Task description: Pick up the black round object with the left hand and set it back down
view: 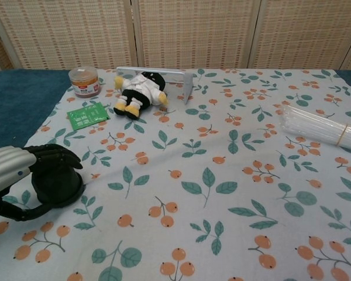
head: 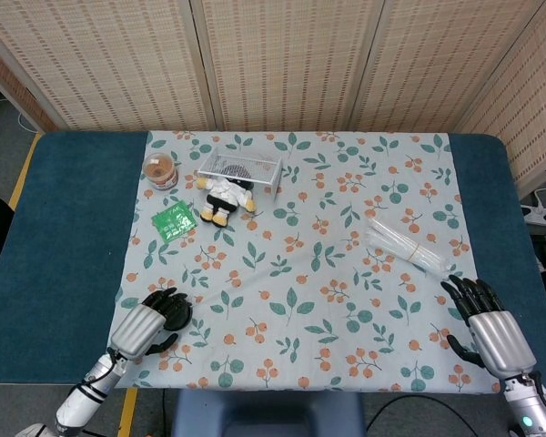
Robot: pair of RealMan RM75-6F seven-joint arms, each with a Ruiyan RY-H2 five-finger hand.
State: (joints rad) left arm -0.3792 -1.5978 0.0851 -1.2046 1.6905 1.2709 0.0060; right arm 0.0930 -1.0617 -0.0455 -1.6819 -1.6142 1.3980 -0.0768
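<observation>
Black round object (view: 59, 184) sits on the floral tablecloth (view: 222, 146) at its near-left corner. Left hand (view: 23, 175) grasps it, fingers (view: 55, 155) draped over the top and thumb curled beneath the near side. Right hand (head: 491, 328) lies released at the tablecloth's near-right edge, fingers apart, holding nothing. Further back: green packet (view: 88, 115), plush doll (view: 138, 91), orange-labelled jar (view: 84, 81).

Pale tablecloth (head: 346, 273) printed with green leaves and orange berries over a teal table (head: 73, 228). At ten o'clock, an orange-labelled jar (head: 160, 170), a green packet (head: 173, 220), and a black-white-yellow plush (head: 226, 195).
</observation>
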